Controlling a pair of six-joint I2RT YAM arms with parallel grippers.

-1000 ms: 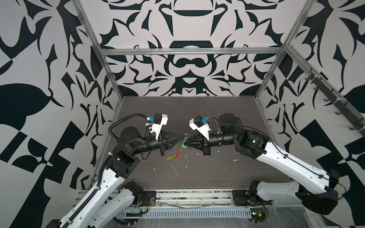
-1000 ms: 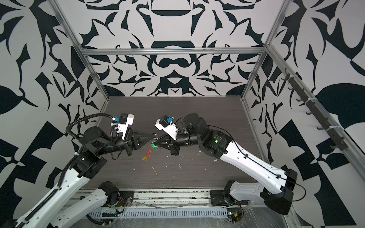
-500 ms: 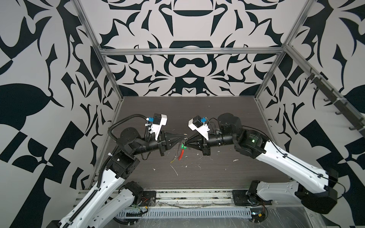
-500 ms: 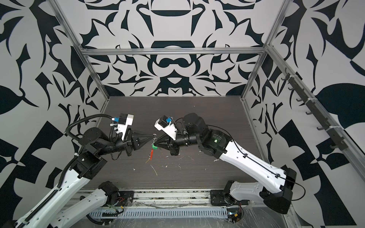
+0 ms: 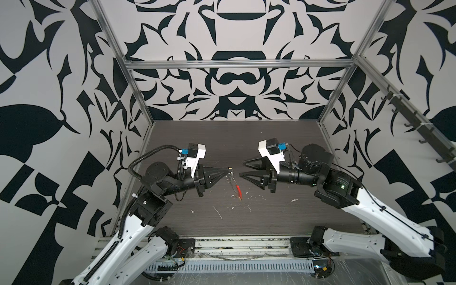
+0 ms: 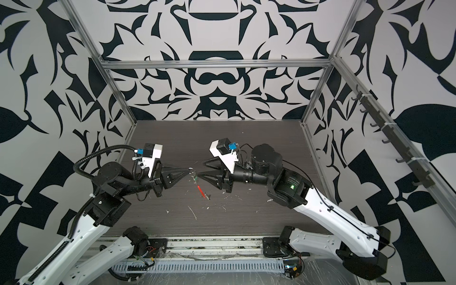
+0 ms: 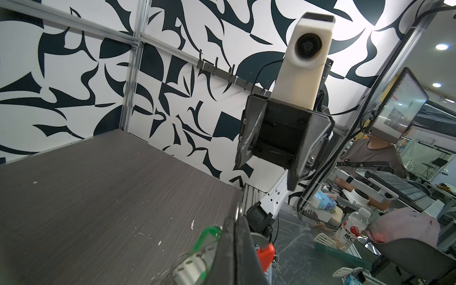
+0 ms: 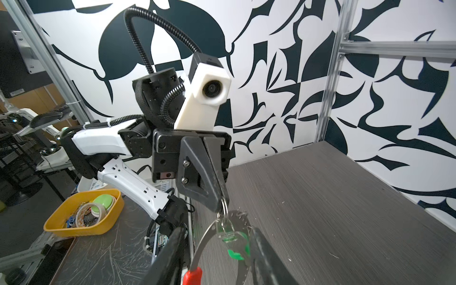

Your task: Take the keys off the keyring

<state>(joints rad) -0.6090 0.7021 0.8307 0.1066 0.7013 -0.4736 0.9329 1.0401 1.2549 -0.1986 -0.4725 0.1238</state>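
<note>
Keyring [image 5: 237, 190] dangling mid-table, open tabletop [image 5: 246, 143] around it, walls [image 5: 234, 93] on three sides

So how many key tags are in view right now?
1: a green key tag hanging with the keyring below the shut left gripper. Another may be hidden behind the grippers.

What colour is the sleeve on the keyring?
Red. The sleeve shows best in a top view.

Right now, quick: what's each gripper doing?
Left gripper: closed, pinching the metal keyring by its top; green key tag dangling below.
Right gripper: open, holding nothing.
</note>
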